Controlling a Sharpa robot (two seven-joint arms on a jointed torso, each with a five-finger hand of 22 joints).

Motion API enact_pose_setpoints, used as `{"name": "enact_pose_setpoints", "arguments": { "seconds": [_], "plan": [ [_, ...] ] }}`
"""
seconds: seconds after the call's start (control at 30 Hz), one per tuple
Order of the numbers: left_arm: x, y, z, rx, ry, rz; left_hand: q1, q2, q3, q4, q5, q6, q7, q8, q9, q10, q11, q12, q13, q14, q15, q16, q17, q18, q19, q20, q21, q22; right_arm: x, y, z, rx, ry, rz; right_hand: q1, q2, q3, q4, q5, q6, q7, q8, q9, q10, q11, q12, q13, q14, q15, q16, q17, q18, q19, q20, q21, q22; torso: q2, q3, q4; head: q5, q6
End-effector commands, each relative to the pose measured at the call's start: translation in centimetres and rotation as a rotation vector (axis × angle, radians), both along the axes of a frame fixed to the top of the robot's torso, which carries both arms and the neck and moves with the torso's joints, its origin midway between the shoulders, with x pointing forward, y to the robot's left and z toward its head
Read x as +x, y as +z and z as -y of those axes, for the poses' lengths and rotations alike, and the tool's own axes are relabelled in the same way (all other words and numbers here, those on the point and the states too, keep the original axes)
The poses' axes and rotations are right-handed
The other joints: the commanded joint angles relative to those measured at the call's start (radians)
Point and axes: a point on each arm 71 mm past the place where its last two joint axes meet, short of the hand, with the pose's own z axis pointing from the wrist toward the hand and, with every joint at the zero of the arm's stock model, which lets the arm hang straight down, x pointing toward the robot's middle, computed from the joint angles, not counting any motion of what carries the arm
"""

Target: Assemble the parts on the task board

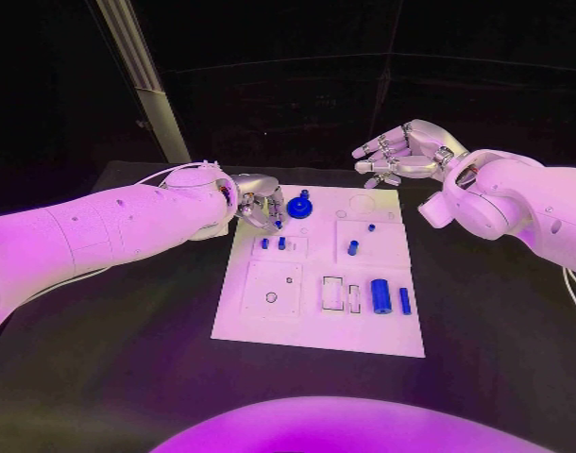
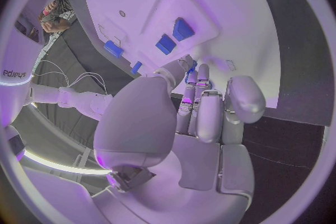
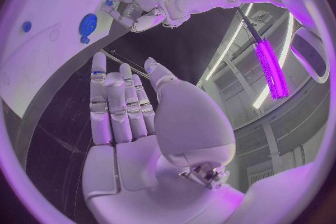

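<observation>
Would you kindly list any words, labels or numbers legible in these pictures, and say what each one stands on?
"Sharpa": seen reversed on the white arm in the left wrist view.
Task board: only outlines and holes, no readable text.
Nothing else legible.

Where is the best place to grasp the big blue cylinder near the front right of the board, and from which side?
Probably the middle of the big blue cylinder, from above: it lies flat, its long sides facing a thin blue pin and a slot, leaving narrow finger gaps.
</observation>
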Motion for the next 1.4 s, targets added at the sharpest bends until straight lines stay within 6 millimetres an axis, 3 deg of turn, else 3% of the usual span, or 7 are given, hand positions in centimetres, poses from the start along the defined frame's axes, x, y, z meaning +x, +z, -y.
{"name": "enact_pose_setpoints", "arguments": {
  "seconds": [0.03,0.7,0.87,1.03,1.17,1.27,1.4],
  "plan": [
    [0.0,-0.2,-0.1,0.018,0.01,-0.023,-0.01,-0.003,-0.002,0.007,-0.006,-0.025,0.003,-0.018,-0.001,-0.013,0.0,-0.006,-0.001,0.027,0.006,-0.003,-0.003,-0.014,-0.003,0.009,-0.008,-0.002,0.0,0.1,0.0,0.004,0.004,0.005,-0.003,0.004,-0.001,0.006,0.002,-0.006,-0.001,0.0,0.002,-0.007,-0.001,0.005,0.0,-0.002,0.001,0.0,0.104,0.004,0.008,0.002,-0.004,-0.001,0.0,0.0003,0.0,0.0,-0.001],
    [0.0,0.2,-1.1,-0.018,0.033,0.008,-0.013,-0.011,-0.007,0.006,-0.006,-0.05,0.006,-0.039,0.0,-0.026,0.003,-0.011,0.0,0.026,0.009,-0.003,-0.007,-0.013,-0.006,0.013,-0.011,-0.004,0.2,0.0,0.4,-0.049,-0.016,0.025,0.013,0.001,0.005,-0.004,0.001,0.005,-0.004,0.005,0.004,-0.013,-0.003,0.006,-0.001,0.009,-0.002,0.021,0.109,0.006,0.015,-0.002,-0.005,-0.001,-0.001,-0.0003,0.0008,-0.003,0.0],
    [0.2,1.1,-2.7,-0.22,0.116,0.024,-0.009,-0.009,-0.003,0.004,-0.005,-0.048,0.012,-0.041,0.002,-0.042,0.009,-0.015,-0.001,0.021,0.013,-0.012,-0.023,-0.007,-0.018,0.015,-0.036,-0.031,0.4,-0.2,1.2,-0.21,-0.022,0.09,0.067,-0.005,0.032,-0.053,-0.024,0.053,-0.016,0.023,0.012,-0.023,-0.013,0.003,-0.005,0.17,-0.027,0.393,0.187,0.005,0.108,-0.037,0.055,0.028,-0.002,-0.0004,0.0015,-0.01,0.006],
    [0.1,2.4,-4.4,-0.578,0.202,-0.022,0.013,0.011,0.031,-0.008,-0.003,-0.023,0.035,-0.032,0.005,-0.066,0.03,-0.013,-0.001,-0.037,0.031,-0.1,-0.161,0.025,-0.098,0.03,-0.188,-0.189,0.3,-0.7,1.7,-0.476,0.003,0.208,0.104,-0.004,0.075,-0.102,-0.024,0.109,-0.038,0.038,0.017,0.011,-0.035,0.008,-0.002,0.249,-0.055,0.627,0.239,0.002,0.174,-0.068,0.138,0.074,-0.002,-0.0001,-0.0031,-0.036,0.021],
    [-0.6,3.4,-4.7,-0.881,0.209,-0.085,0.02,0.027,0.047,-0.013,-0.005,-0.001,0.036,-0.016,0.008,-0.065,0.034,0.003,0.002,-0.155,0.034,-0.256,-0.386,0.063,-0.225,0.039,-0.39,-0.386,0.0,-1.5,1.6,-0.667,0.024,0.304,0.091,-0.008,0.109,-0.121,-0.02,0.133,-0.049,0.036,0.014,0.037,-0.046,0.006,-0.001,0.271,-0.065,0.708,0.259,-0.001,0.194,-0.082,0.204,0.115,-0.001,-0.0003,-0.0009,-0.066,0.032],
    [-1.2,3.9,-4.7,-1.049,0.227,-0.119,0.009,0.026,0.035,-0.01,-0.006,0.0,0.035,-0.009,0.007,-0.069,0.034,0.014,0.004,-0.22,0.037,-0.334,-0.493,0.066,-0.26,0.042,-0.428,-0.409,-0.3,-2.1,1.5,-0.767,0.031,0.357,0.072,-0.016,0.138,-0.13,-0.022,0.14,-0.052,0.028,0.01,0.043,-0.052,-0.002,-0.001,0.273,-0.068,0.713,0.26,-0.001,0.202,-0.086,0.252,0.146,-0.001,-0.0007,0.0009,-0.086,0.04],
    [-2.0,4.1,-4.6,-1.204,0.252,-0.165,-0.011,0.026,0.013,0.001,-0.008,-0.003,0.035,-0.005,0.006,-0.068,0.033,0.028,0.008,-0.236,0.038,-0.354,-0.521,0.067,-0.269,0.044,-0.445,-0.419,-0.8,-3.1,1.3,-0.859,0.037,0.396,0.048,-0.024,0.157,-0.128,-0.028,0.133,-0.052,0.016,0.006,0.028,-0.049,-0.016,-0.004,0.275,-0.067,0.723,0.263,-0.001,0.21,-0.085,0.284,0.166,-0.001,-0.0009,0.0012,-0.1,0.043]
  ]
}}
